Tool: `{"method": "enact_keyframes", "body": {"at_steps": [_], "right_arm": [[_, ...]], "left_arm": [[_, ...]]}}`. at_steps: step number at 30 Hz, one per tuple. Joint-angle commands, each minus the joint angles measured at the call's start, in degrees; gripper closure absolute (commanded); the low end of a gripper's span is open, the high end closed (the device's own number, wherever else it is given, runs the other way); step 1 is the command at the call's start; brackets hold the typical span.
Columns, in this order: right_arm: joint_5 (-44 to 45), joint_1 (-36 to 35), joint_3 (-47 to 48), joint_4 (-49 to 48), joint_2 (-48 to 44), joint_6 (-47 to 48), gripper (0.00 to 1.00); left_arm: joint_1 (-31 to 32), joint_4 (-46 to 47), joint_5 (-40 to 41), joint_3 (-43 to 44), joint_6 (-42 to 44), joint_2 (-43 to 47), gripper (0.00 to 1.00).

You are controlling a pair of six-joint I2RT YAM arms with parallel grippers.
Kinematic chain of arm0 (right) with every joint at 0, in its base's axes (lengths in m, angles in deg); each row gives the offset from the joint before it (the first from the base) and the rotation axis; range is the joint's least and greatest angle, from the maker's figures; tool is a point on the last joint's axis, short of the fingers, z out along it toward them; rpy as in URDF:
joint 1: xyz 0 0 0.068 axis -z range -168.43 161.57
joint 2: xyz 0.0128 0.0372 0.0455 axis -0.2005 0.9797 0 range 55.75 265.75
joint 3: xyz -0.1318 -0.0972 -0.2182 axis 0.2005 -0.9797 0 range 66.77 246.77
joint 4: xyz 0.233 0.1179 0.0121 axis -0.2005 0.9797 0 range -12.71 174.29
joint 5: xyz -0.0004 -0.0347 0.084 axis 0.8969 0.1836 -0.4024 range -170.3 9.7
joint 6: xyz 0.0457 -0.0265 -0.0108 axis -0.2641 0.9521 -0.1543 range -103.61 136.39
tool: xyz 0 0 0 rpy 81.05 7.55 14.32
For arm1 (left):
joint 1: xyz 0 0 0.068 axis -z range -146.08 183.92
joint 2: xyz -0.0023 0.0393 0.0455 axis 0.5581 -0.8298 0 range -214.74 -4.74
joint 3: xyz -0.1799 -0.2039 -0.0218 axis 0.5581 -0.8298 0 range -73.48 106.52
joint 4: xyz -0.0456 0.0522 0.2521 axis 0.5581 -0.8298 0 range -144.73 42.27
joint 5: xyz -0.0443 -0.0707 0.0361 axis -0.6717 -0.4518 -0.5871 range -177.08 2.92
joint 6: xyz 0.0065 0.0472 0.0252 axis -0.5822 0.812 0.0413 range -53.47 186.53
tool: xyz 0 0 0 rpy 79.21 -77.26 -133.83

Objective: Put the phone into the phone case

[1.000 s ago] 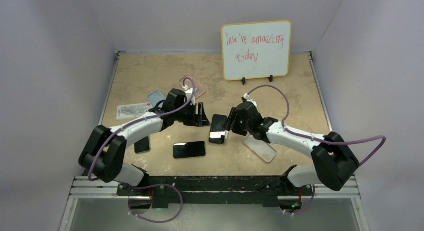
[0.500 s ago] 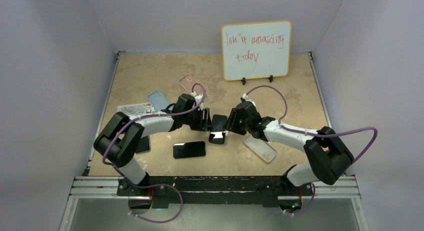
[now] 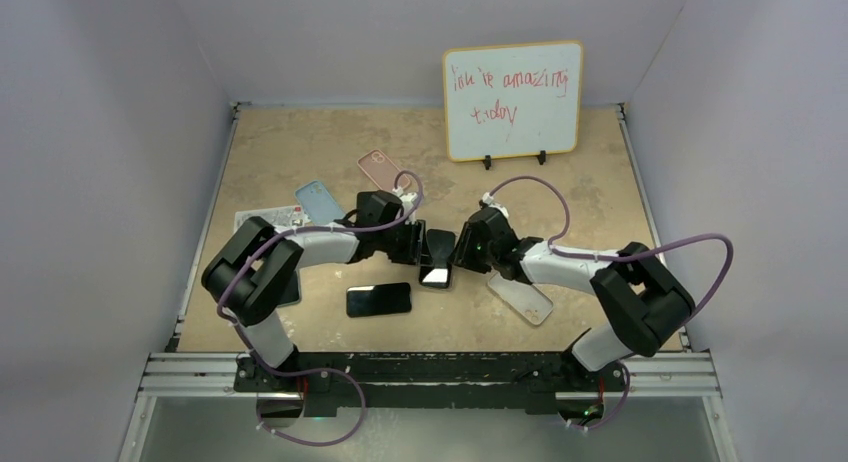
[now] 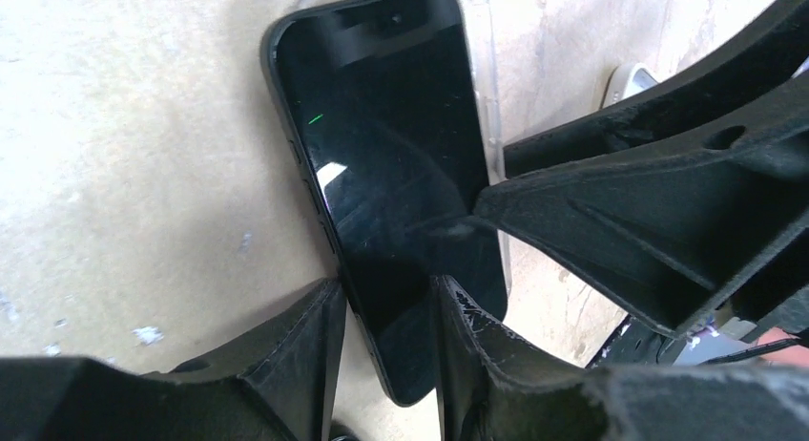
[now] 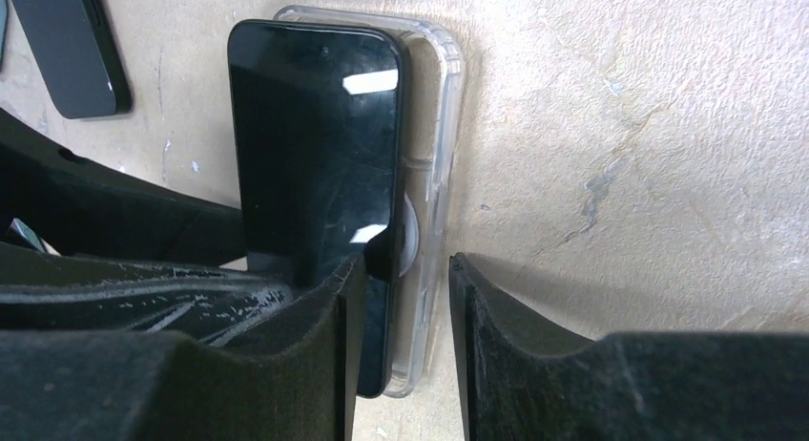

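Left claw (image 3: 414, 245) and right claw (image 3: 461, 252) were nose to nose mid-table in the top view, one on each long side of the phone (image 3: 437, 260). A second phone (image 3: 379, 299) lay just beside it on the near left, and a spare clear case (image 3: 520, 297) sat by my right arm. A pink case (image 3: 380, 167) and a blue case (image 3: 313, 195) were further back, with the whiteboard (image 3: 512, 100) at the rear edge.

On the left wrist cam, the left claw's fingers (image 4: 286, 365) stood with only a narrow gap. They straddled one long edge of the phone near its end, with nothing actually clamped. The right claw's fingertip touched the opposite edge. The rim of the clear case (image 4: 490, 97) peeked out along that side and at the far end.

On the right wrist cam, same deal, narrow gap and no real grip. One finger (image 5: 334, 307) rested on the phone's edge, while the other (image 5: 496, 317) was over bare table just beside the case, with the case rim in the gap. The phone lay on top of the case, shifted sideways and not seated, so a strip of case floor showed along one long side. Couldn't tell whether the other side had dropped in.
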Motion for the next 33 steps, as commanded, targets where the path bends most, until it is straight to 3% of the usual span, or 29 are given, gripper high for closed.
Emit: {"method": "enact_keyframes", "body": {"at_steps": [1,6,10,15,23,33], "right_arm": [[0.55,0.12,-1.98,-2.63,0.66,0.34,0.62],[-1.10,0.11,-3.04,-4.51,1.67,-0.03,0.66],[-1.76,0.14,-3.83,-5.27,1.77,-0.38,0.70],[-1.31,0.20,-5.87,-3.79,-0.66,-1.86,0.71],[-1.11,3.66,-5.71,-1.74,-4.55,0.25,0.65],[-2.97,5.57,-2.04,-1.26,-1.45,2.12,0.66]], "left_arm": [[2.72,2.47,-0.74,2.97,-0.17,-1.17,0.63],[5.40,3.12,-0.71,4.07,-1.46,-1.16,0.73],[6.28,3.24,0.04,4.28,-2.00,-1.52,0.75],[5.58,-1.20,5.84,4.25,-3.38,0.46,0.68],[1.61,-1.28,7.49,4.92,-4.18,3.21,0.57],[1.01,0.25,8.78,7.33,-2.75,-1.24,0.61]]}}
